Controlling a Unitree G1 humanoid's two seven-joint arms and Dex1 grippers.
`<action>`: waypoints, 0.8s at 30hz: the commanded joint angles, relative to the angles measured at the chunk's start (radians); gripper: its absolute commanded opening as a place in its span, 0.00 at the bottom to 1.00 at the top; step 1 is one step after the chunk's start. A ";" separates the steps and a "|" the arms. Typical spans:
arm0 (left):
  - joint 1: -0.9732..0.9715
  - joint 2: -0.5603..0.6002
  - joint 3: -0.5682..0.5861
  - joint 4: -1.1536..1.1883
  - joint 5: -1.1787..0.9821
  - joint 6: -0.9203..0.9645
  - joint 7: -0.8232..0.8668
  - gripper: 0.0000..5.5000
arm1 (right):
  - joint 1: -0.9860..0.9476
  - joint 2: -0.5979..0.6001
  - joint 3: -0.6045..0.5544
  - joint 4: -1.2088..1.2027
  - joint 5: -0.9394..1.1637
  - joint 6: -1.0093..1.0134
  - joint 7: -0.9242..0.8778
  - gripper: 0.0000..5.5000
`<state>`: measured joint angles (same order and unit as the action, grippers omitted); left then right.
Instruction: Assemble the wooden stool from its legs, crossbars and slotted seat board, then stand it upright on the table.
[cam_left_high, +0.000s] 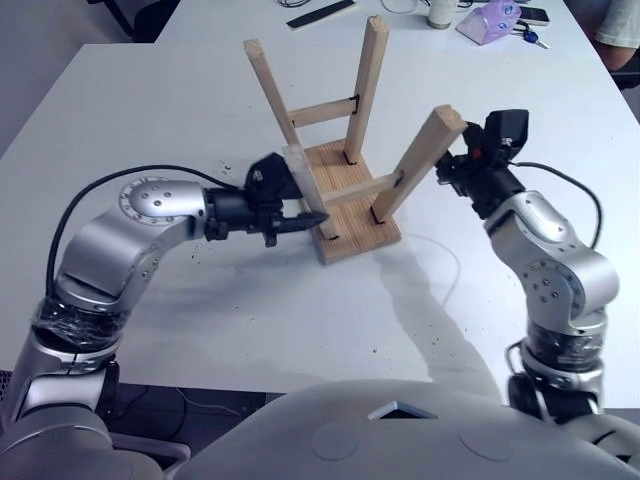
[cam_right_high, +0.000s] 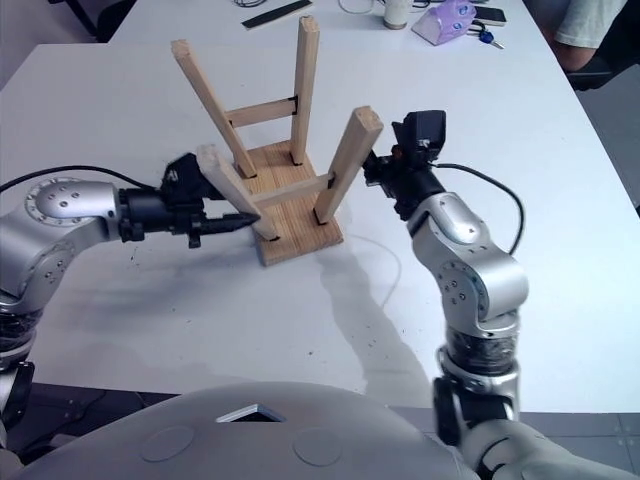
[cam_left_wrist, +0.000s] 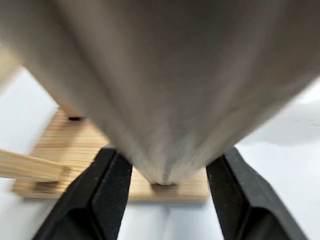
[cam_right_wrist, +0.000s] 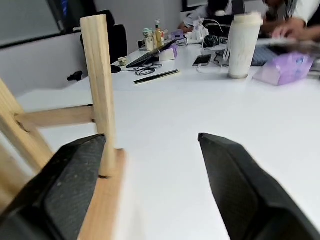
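The left gripper seemingly clamps the near leg of the upturned stool, the right gripper gaping wide beside another leg.

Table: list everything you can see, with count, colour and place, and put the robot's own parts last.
Stool: one, pale wood, upside down mid-table on its seat board.
Legs: four, pale wood, pointing up.
Crossbars: two visible, pale wood, each joining two legs.
Table: one, white.
Purple item, white container, black strip: one each, far edge.
Left gripper: black, closed on the near-left leg, low down.
Right gripper: black, open, beside the near-right leg.
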<state>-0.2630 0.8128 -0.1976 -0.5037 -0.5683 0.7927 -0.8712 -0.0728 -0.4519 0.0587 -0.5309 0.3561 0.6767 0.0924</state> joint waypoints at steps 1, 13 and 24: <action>0.046 0.045 0.000 0.044 0.040 -0.041 -0.052 0.58 | 0.238 -0.213 -0.013 0.178 -0.215 -0.197 0.100 0.63; 0.103 -0.063 -0.110 -0.083 0.035 -0.128 -0.098 0.60 | 0.406 -0.342 0.058 0.108 -0.301 -0.281 0.396 0.63; 0.127 -0.112 -0.072 0.035 0.096 -0.188 -0.084 0.60 | 0.402 -0.288 0.054 0.069 -0.289 -0.261 0.456 0.63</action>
<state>-0.2079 0.5863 -0.3317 -0.4914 -0.4995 0.6451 -0.8909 0.3059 -0.7479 0.1214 -0.4420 0.0642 0.4004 0.5435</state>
